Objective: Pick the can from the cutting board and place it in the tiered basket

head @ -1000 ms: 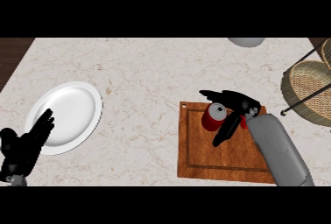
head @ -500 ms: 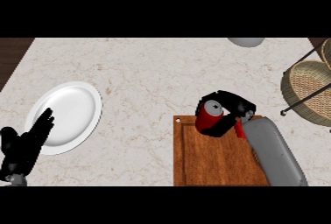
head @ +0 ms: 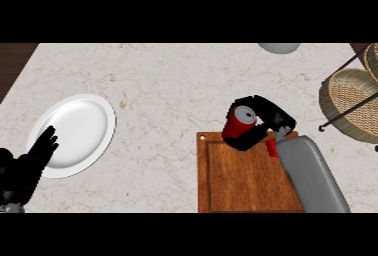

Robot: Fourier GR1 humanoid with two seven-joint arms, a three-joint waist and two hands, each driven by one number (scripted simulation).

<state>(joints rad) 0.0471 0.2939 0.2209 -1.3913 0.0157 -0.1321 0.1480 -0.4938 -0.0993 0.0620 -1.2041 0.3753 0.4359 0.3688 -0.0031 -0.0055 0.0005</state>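
A: Two hands showing?
B: Yes. On the right hand (head: 273,116), fingers clamped round the can (head: 238,125), which tilts over the board's (head: 244,180) far edge.
A: And the basket (head: 351,97)?
B: At the bench's (head: 170,75) right side, apart from the can.
A: Other side?
B: The left hand (head: 26,167) rests open, fingers straight, beside the plate (head: 81,127).

Nothing here can be read: no words, brands, numbers or signs. The can (head: 236,128), at the far edge of the board (head: 244,180), shows only a red side and a silver top, with no legible label.
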